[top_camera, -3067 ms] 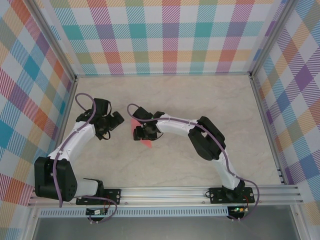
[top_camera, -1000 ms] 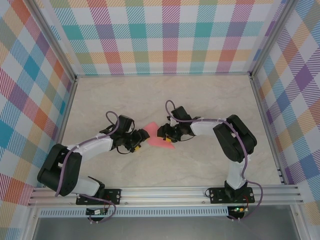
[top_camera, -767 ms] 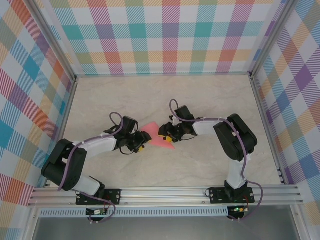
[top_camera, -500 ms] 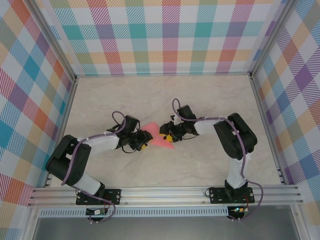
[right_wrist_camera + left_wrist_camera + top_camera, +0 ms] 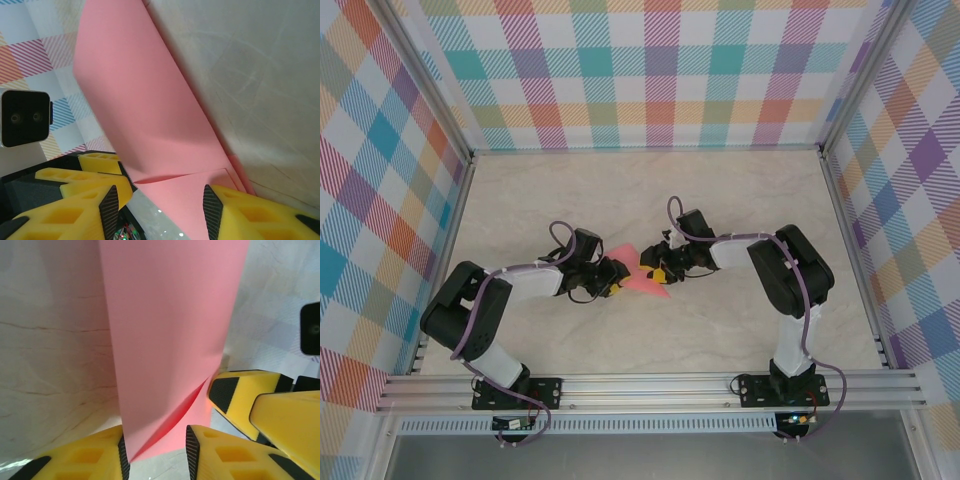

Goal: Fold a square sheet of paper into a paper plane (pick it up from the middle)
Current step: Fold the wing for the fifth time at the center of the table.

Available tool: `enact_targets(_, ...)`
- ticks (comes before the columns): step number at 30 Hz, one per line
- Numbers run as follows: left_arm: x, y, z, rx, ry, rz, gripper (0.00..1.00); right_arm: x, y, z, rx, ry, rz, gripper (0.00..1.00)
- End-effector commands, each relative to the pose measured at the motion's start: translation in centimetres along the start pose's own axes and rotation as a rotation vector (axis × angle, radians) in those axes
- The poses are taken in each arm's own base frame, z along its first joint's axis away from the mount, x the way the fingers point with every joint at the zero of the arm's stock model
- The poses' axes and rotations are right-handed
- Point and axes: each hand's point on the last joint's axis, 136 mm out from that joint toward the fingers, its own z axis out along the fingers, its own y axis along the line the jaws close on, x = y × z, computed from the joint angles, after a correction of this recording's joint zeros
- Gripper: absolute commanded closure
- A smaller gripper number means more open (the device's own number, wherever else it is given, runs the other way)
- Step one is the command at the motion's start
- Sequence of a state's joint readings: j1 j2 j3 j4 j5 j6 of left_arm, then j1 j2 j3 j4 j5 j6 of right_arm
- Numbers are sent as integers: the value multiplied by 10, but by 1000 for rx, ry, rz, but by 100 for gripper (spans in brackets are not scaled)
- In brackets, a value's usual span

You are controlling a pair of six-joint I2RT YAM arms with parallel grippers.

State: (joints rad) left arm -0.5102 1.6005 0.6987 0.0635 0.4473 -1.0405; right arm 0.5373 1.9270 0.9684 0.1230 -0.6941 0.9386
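**A:** From above, where is the paper?

**B:** Between the two tools. The paper (image 5: 648, 287) lies on the table (image 5: 740, 200), just ahead of the left gripper (image 5: 613, 278) and of the right gripper (image 5: 655, 272), which face each other across it. Their heads cover its middle, so its outline is broken up; the jaws are too small to read there.

**A:** And the left wrist?

**B:** The pink sheet runs away from the fingers, its far end cut off by the frame. Its narrow near end, with a darker fold gaping, sits between the pads. One pad (image 5: 121, 456) touches its edge, and bare table shows before the other; the jaws stand apart, not clamped. The other arm's yellow fingers (image 5: 245, 390) are just beside the sheet.

**A:** The right wrist?

**B:** The paper lies flat between its fingers and reaches past one (image 5: 235, 210). A gap shows at the opposite pad, so the jaws are apart and nothing is pinched. I cannot tell whether the sheet's far part is lifted off the table.
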Motion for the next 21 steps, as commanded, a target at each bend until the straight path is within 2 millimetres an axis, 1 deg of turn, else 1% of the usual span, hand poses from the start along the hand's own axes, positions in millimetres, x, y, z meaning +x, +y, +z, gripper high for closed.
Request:
enact_targets(1,5,-22,3,78,31,19,71,1,-21,4,31,-4,40,46)
enact_targets(6,5,-19,3,66,34,14,87,-6,-1,-10,27,-67,-108,41)
enact_targets(10,4,-20,2,50,33,10,95,-12,14,-30,72,-152,-312,36)
enact_targets(13,4,-23,-1,42,30,7,97,-12,25,-44,125,-254,-540,34)
enact_targets(15,3,-25,-3,41,28,5,98,-6,29,-50,180,-305,-712,33)
enact_targets(16,3,-26,-4,39,27,4,98,-4,31,-52,206,-318,-768,33)
enact_targets(19,3,-30,-7,38,26,2,98,5,40,-52,266,-370,-995,33)
enact_targets(21,3,-32,-8,39,28,-2,98,16,44,-48,278,-393,-1165,33)
